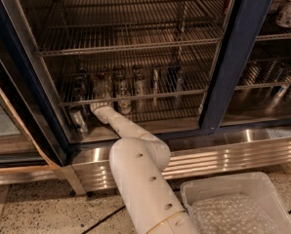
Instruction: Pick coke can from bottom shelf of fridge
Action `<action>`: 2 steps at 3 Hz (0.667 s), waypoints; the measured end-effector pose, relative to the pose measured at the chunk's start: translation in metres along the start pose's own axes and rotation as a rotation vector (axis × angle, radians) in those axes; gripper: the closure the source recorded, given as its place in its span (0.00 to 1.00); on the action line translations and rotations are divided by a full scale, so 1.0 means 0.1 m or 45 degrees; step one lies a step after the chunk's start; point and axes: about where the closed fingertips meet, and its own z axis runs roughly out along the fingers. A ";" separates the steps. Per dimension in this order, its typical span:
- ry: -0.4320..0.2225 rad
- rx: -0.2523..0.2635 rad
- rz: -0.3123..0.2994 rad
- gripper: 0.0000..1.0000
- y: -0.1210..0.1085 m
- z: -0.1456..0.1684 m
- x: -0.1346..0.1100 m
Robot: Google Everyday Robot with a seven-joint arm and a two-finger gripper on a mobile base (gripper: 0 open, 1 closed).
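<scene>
The fridge (233, 57) has its left compartment open, framed in dark blue. The bottom shelf (150, 95) is the fridge floor under the lowest wire rack, carrying a row of several cans and bottles. In the dim light I cannot tell which one is the coke can. My white arm reaches in from below. Its gripper (99, 107) sits at the rack's front rail, left of middle. It is directly in front of one can (102, 85) and close to it. The gripper's tip is hidden among the rods and cans.
A can (78, 119) stands on the fridge floor left of the gripper. Empty wire racks (131, 40) span the space above. A ribbed steel base (223, 152) runs below the opening. A clear plastic bin (233, 204) sits on the floor at lower right.
</scene>
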 end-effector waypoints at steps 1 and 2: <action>0.000 0.000 0.001 1.00 0.00 0.00 0.00; -0.002 -0.004 0.014 1.00 0.00 -0.01 -0.02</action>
